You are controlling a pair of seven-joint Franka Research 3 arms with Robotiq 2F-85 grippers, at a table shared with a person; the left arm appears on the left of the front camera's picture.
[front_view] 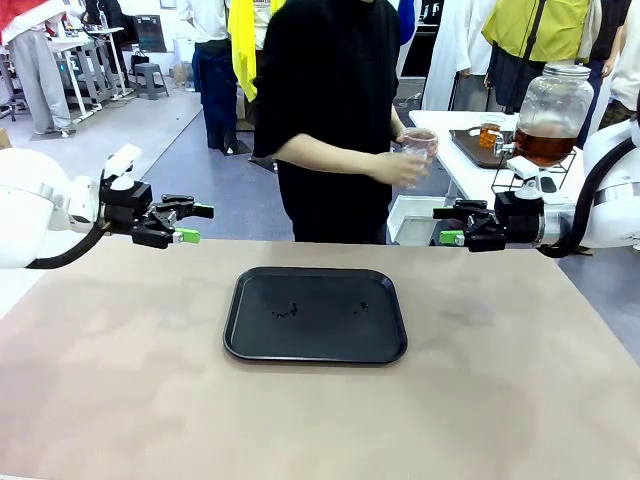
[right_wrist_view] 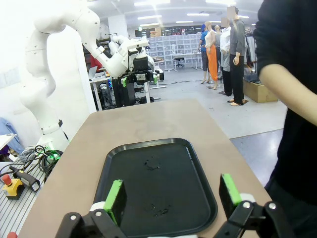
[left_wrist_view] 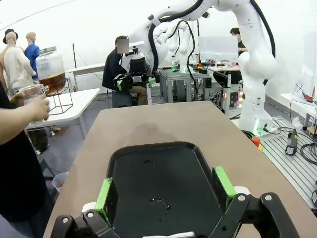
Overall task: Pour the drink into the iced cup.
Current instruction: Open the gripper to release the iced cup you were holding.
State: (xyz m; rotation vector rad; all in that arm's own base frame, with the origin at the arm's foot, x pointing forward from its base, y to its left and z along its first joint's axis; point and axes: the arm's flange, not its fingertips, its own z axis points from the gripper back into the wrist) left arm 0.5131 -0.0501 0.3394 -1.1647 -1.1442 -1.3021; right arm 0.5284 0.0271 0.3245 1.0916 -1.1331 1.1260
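Note:
A person in black stands at the table's far side and holds a clear cup [front_view: 417,150] in both hands, also seen as the cup [left_wrist_view: 32,96] in the left wrist view. The amber drink [front_view: 545,145] fills the bottom of a big glass dispenser jar [front_view: 553,110] on a wire stand on a white side table behind; the jar [left_wrist_view: 51,69] shows in the left wrist view too. My left gripper [front_view: 197,223] hangs open over the table's far left edge. My right gripper [front_view: 447,226] hangs open at the far right edge. Both are empty.
A black tray [front_view: 250,340] lies in the middle of the tan table, with a few wet spots on it; the tray [left_wrist_view: 124,163] and tray [right_wrist_view: 198,168] lie below each gripper's fingers. A dark tray with a glass [front_view: 489,133] sits on the side table.

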